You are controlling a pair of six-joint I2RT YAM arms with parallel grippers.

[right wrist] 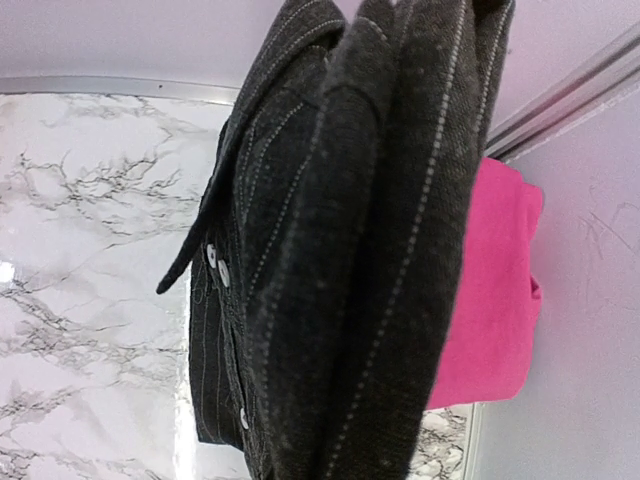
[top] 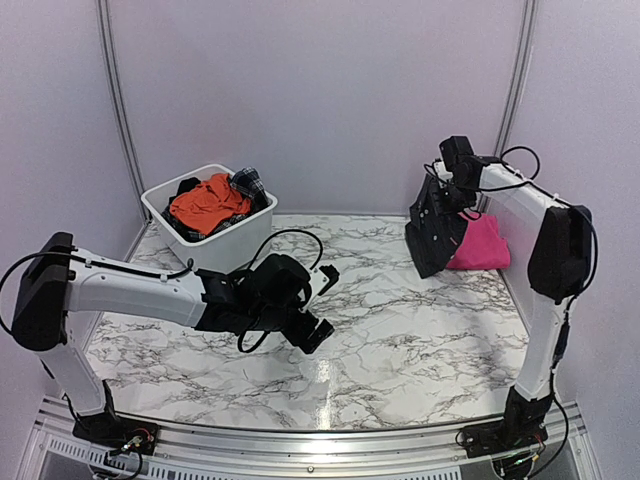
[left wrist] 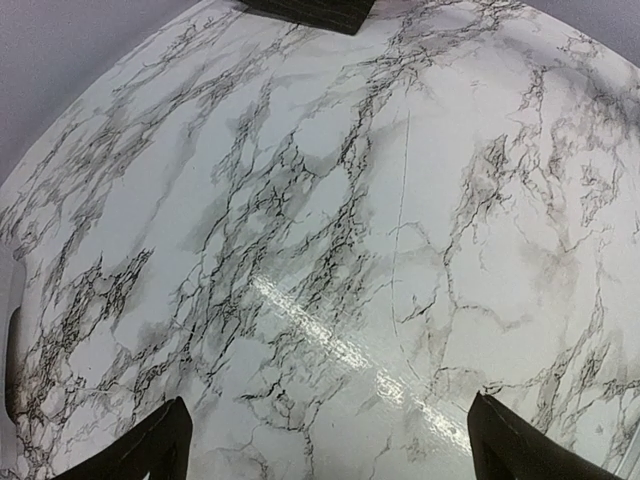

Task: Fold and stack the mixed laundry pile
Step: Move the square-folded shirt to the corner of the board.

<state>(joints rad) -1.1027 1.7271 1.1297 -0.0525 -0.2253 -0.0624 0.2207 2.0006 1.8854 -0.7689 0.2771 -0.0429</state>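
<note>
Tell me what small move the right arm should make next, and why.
Probably lower the right end effector and lay the black pinstriped shirt onto the folded pink cloth. The shirt hangs folded from the shut end effector, close to the pink cloth lying at the right edge of the table, so setting it on top would start the stack.

Left arm (top: pixel 130 290): white tubular links, rounded black joint cover, black wrist block.
Right arm (top: pixel 540 340): white links likewise, the same rounded black joint cover (matte finish).
Cables (top: pixel 292 233): thin black loops near both wrists.
Left tool (left wrist: pixel 330 445): two blunt black fingertips.
Bases (top: pixel 105 428): black mounts, small coloured wires, on a grey rail (top: pixel 300 440).
</note>
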